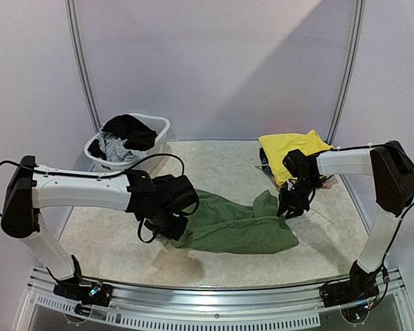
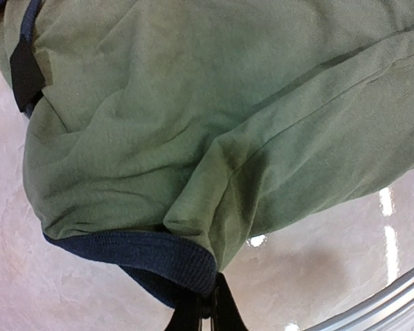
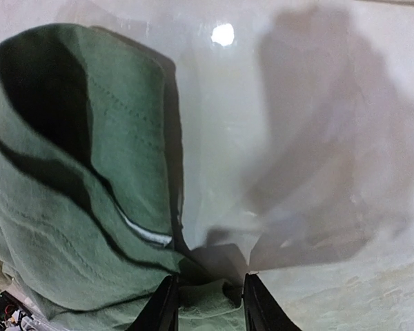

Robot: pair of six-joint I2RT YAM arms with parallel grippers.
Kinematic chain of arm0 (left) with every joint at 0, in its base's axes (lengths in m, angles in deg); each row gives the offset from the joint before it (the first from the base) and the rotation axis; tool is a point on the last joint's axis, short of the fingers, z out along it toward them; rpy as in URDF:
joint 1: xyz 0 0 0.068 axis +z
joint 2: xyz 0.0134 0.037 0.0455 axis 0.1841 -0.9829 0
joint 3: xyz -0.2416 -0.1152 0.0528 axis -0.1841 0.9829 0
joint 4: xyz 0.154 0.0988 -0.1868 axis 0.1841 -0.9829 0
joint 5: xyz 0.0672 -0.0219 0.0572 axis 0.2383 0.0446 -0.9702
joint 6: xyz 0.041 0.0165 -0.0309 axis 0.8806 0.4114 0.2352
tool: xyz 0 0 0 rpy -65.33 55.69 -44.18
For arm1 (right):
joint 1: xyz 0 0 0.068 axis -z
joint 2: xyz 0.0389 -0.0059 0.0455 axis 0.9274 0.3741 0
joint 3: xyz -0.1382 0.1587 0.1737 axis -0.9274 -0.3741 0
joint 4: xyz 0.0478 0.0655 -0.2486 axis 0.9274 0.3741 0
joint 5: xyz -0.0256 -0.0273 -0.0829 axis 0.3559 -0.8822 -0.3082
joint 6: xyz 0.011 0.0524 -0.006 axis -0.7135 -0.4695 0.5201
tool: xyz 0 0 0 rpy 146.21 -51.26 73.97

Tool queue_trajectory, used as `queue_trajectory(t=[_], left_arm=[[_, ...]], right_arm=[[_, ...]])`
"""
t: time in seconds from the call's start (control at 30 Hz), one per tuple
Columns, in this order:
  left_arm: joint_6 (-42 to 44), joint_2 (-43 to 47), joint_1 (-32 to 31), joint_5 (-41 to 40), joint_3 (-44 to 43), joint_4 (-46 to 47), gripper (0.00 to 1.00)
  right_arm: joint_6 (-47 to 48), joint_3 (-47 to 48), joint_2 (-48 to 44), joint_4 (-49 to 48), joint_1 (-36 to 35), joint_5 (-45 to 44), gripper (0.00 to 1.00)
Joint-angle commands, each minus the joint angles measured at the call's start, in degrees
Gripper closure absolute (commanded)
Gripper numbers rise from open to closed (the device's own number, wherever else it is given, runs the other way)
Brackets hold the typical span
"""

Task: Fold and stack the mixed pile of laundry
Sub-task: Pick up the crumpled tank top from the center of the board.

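Observation:
The olive-green T-shirt [image 1: 231,224] lies stretched across the table between both arms. My left gripper [image 1: 167,222] is shut on its navy ribbed trim [image 2: 159,255], the closed fingertips pinching the hem at the bottom of the left wrist view [image 2: 208,305]. My right gripper [image 1: 288,207] is closing on the shirt's other end, with a bunch of green cloth [image 3: 69,227] between its fingers [image 3: 208,289]. A bright yellow garment [image 1: 290,147] lies folded at the back right, behind the right gripper. Black and grey pieces [image 1: 127,134] fill the tub.
A white plastic tub [image 1: 159,125] stands at the back left. The table's metal front rail [image 1: 214,296] runs along the near edge, just beyond the shirt in the left wrist view. White walls close in the back and sides.

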Motion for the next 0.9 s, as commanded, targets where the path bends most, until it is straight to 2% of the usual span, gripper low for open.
queue_trajectory(t=[0.0, 0.3, 0.5, 0.77, 0.87], left_arm=[[0.00, -0.23, -0.92, -0.48, -0.12, 0.03, 1.00], [0.40, -0.25, -0.91, -0.40, -0.20, 0.17, 1.00], [0.44, 0.01, -0.93, -0.54, -0.29, 0.10, 1.00], [0.37, 0.94, -0.96, -1.19, -0.94, -1.06, 1.00], [0.16, 2.27, -0.91, -2.23, -2.82, -2.84, 1.00]], right_arm=[[0.34, -2.06, -2.79, 0.61, 0.19, -1.00, 0.68], [-0.03, -3.25, -1.93, -2.34, 0.19, 0.59, 0.76], [-0.14, -2.99, -1.42, -3.55, 0.19, 1.48, 0.77], [0.06, -1.94, -1.54, -2.01, 0.20, 1.17, 1.00], [0.39, -0.16, -2.94, 0.22, 0.13, 0.16, 1.00]])
